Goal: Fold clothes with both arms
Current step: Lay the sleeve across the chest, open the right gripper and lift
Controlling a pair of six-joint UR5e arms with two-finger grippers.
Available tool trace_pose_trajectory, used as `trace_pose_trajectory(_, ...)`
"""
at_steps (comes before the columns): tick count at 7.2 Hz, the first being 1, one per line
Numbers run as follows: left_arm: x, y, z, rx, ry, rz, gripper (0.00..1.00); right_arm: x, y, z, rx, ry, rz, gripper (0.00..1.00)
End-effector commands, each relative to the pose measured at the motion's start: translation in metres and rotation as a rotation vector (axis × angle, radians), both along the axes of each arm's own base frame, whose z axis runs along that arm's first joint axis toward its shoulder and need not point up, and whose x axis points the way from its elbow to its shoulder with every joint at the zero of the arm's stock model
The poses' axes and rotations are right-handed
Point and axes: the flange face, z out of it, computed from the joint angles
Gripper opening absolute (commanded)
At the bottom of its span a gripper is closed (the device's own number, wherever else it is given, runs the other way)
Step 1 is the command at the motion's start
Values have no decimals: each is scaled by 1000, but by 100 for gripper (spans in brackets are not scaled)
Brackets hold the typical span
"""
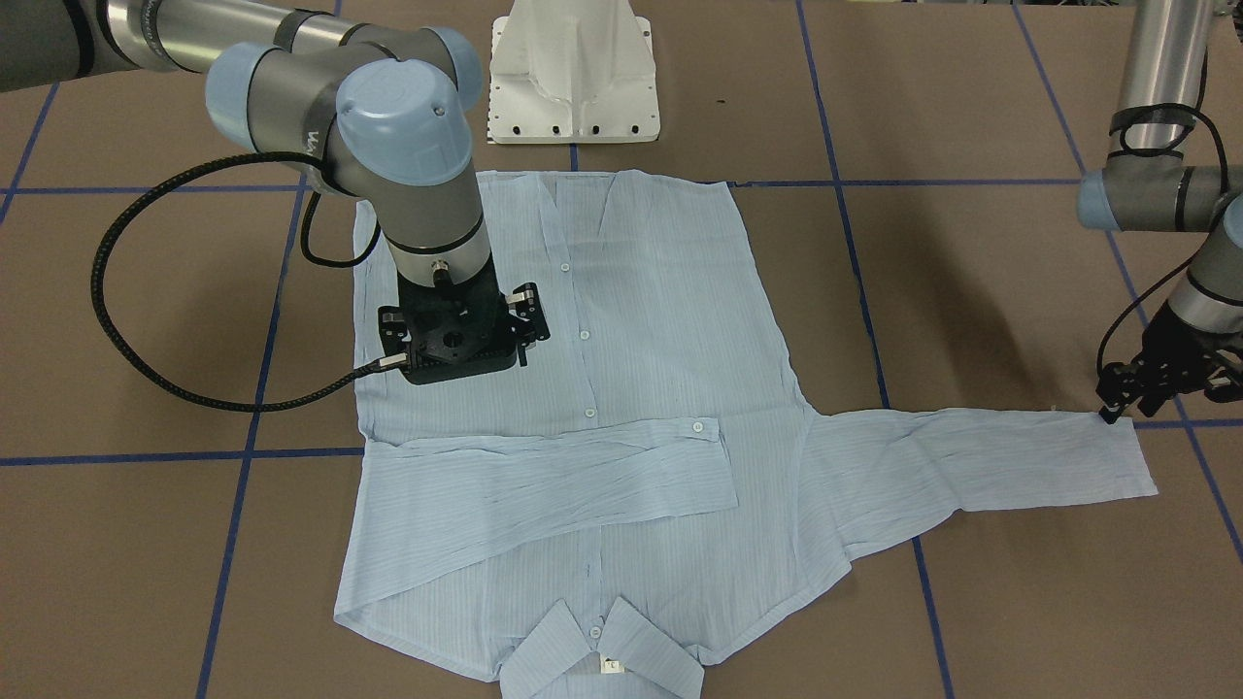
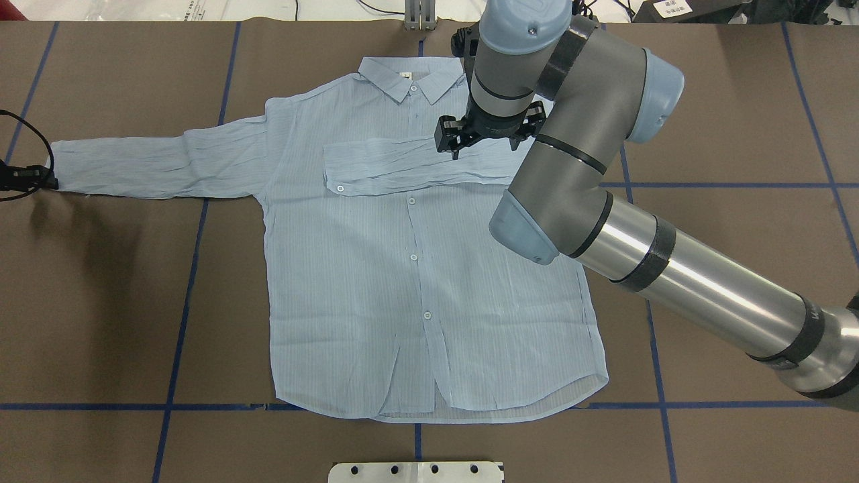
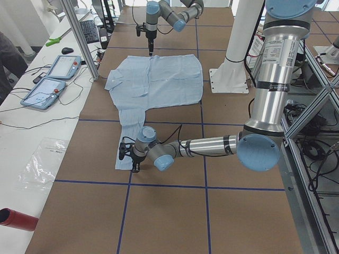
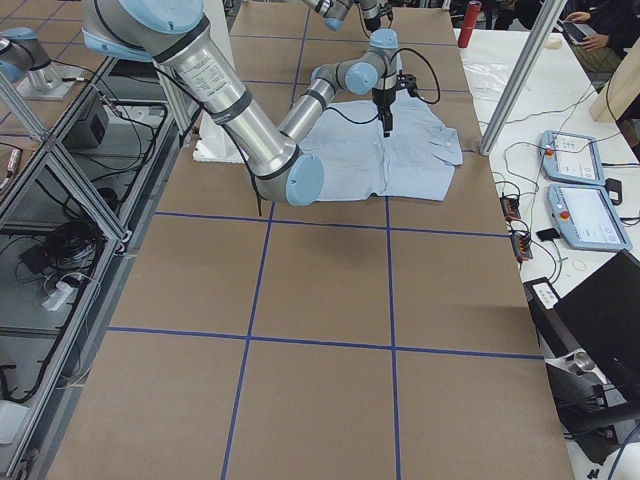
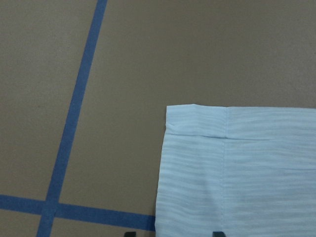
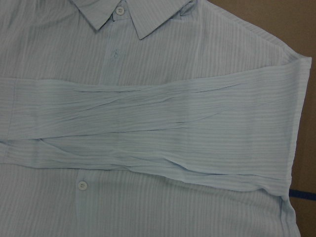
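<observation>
The pale blue shirt (image 2: 376,288) lies flat, buttons up, in the middle of the counter (image 2: 100,302), one sleeve (image 2: 402,168) already laid across the chest. The other sleeve (image 2: 154,164) runs out to the overhead view's left edge. There the left arm (image 1: 1156,189) holds its jaws low at the cuff (image 5: 207,133), apart and straddling its edge. I'd say a pinch comes next, then a carry inward. Bare counter surrounds the cuff, but the right arm (image 2: 590,161) hangs over the chest. Its jaws are apart.

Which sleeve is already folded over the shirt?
The sleeve below the right gripper, lying across the shirt; the other sleeve stretches flat toward the left gripper.
</observation>
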Motion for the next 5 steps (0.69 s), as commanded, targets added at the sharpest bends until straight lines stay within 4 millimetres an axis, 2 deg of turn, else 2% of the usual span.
trace_pose_trajectory(1, 3, -4, 0, 0, -1, 2, 53, 1, 2, -3, 5, -4, 0, 99)
trace_pose_trajectory(2, 3, -6, -1, 0, 0, 0, 50, 1, 2, -1, 4, -3, 0, 99)
trace_pose_trajectory(4, 4, -5, -2, 2, 0, 2, 34, 1, 2, 3, -1, 2, 0, 99)
trace_pose_trajectory(5, 3, -6, -2, 4, -1, 3, 21, 2, 1, 4, -2, 3, 1, 99)
